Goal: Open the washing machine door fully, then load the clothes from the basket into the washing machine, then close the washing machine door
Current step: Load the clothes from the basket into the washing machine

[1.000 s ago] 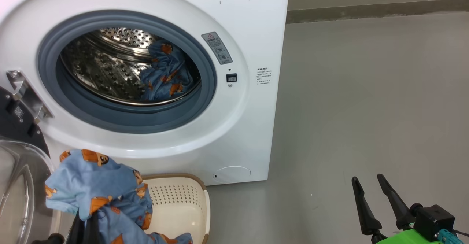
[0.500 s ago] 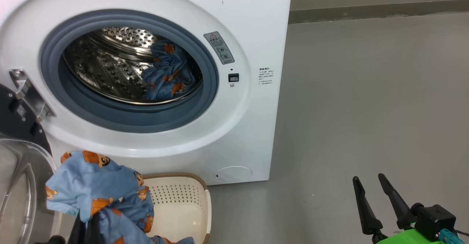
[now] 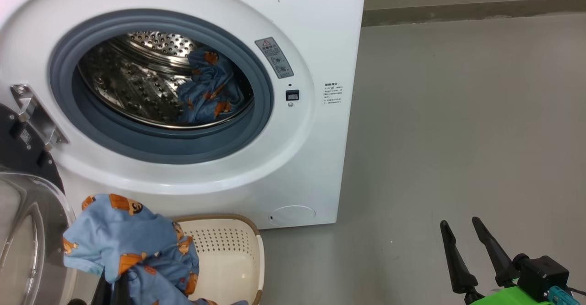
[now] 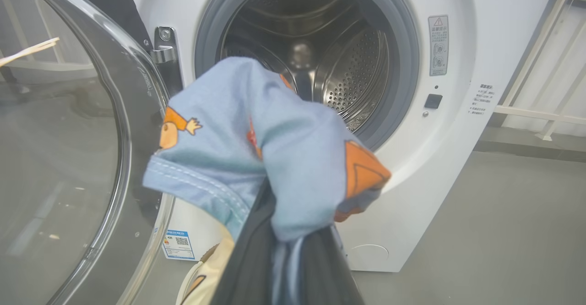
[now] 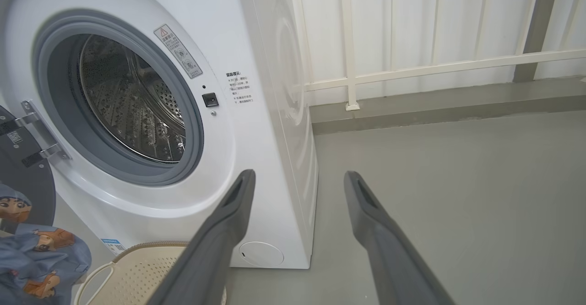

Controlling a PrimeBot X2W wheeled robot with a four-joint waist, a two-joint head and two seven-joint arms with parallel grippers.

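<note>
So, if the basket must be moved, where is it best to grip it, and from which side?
Probably take the basket by its brown rim at the right end, from above with the open right gripper: one finger inside the upright wall, one outside. The hanging clothes hide its left end.

The washer point(image 3: 320, 44) takes the upper left of the head view, its door point(image 3: 27, 231) at the lower left edge. The basket point(image 3: 229, 254) sits before it on the floor point(image 3: 458, 135). Some clothes point(image 3: 208, 89) lie in the drum point(image 3: 128, 89); more hang above the basket's left end.
</note>
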